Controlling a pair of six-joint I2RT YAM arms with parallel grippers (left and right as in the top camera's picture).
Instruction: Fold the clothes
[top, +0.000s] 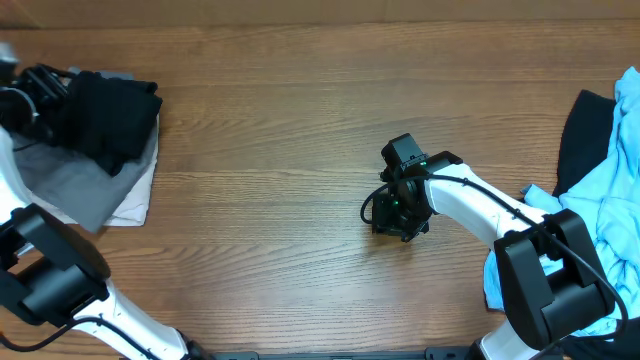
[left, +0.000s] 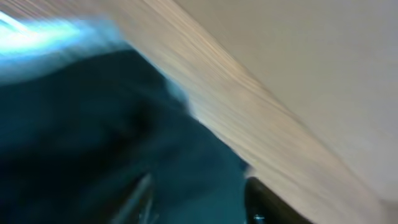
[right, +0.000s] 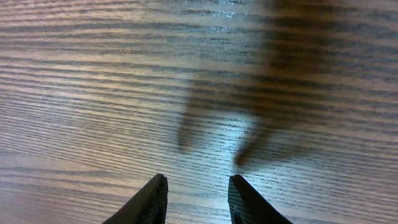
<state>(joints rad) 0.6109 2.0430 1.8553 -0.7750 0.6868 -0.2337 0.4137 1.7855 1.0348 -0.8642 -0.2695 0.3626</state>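
A folded black garment (top: 108, 115) lies at the far left on a flat grey garment (top: 80, 190), with a white one (top: 138, 195) showing beneath. My left gripper (top: 35, 95) is at the black garment's left edge. The left wrist view is blurred: dark fabric (left: 93, 137) fills its lower left, and the fingers (left: 267, 205) stand apart around my left gripper (left: 199, 202), gripping nothing that I can make out. My right gripper (top: 396, 212) points down at mid-table. In its wrist view the right gripper (right: 196, 199) is open over bare wood (right: 124, 74).
A heap of light blue clothes (top: 612, 200) with a black piece (top: 585, 140) lies at the right edge, beside the right arm's base. The wooden table (top: 280, 120) runs between the two piles.
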